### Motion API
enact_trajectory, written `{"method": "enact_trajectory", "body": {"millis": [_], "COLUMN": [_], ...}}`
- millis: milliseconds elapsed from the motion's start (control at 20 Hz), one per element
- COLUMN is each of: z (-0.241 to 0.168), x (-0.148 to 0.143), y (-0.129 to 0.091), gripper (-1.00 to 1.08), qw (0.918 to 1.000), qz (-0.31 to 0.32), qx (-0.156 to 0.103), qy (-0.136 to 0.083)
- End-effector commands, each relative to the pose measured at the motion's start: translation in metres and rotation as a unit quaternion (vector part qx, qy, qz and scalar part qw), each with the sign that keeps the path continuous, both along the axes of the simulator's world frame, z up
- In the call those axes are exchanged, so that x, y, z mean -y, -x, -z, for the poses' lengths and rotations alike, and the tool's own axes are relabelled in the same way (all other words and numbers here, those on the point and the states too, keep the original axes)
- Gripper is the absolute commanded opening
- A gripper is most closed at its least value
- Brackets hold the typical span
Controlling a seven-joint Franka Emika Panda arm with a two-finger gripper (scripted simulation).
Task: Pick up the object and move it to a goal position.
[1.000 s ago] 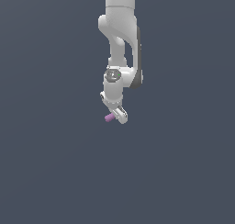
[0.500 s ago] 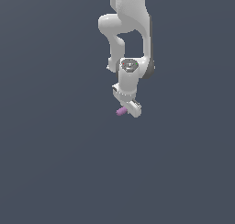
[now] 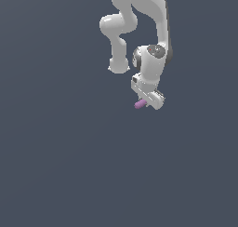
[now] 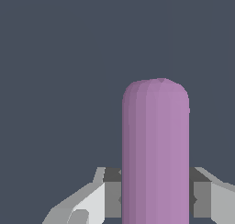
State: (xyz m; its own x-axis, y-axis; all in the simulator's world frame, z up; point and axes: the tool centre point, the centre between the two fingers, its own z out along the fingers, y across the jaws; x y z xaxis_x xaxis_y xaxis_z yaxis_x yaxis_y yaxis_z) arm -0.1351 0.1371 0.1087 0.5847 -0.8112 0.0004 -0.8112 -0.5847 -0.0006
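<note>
While the white arm (image 3: 139, 16) is seen hanging down from the upper edge of the exterior view, its claw (image 3: 148, 102) is closed on the object (image 3: 140, 104), a small pink-purple peg with a matte surface. The peg is clamped at one end between the two fingers, and its free end is pointed toward the exterior view's left and slightly downward, so that it is held tilted rather than upright. It is carried in mid-air against the plain dark grey-blue background; no worktop surface can be made out beneath it.

In the wrist view the object (image 4: 156, 149) is shown large and close, as a rounded-topped cylinder projecting straight out from the claw (image 4: 156, 200). A dark pad and a pale grey finger (image 4: 92, 202) are seen pressed against one side of it, and a matching pad and finger (image 4: 215, 200) against the other, with no gap visible between pads and peg. The peg is clearly narrower than the claw body that holds it. The held end of the peg is cut off by the edge of that picture.

Nothing marking a goal position can be told apart from the uniform background in either view.
</note>
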Motion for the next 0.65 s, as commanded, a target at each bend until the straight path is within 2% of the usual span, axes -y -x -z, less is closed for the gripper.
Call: {"method": "enact_trajectory", "body": {"millis": [0, 300, 600], "z": [-0.010, -0.026, -0.031], "x": [-0.018, -0.047, -0.058], "y": [0.004, 0.010, 0.012], "gripper": [-1.00, -1.00, -1.00], "qw": [1.0000, 1.0000, 1.0000], "qz": [0.001, 0.001, 0.001], "qx": [0.000, 0.000, 0.000], "qy": [0.001, 0.001, 0.000]}}
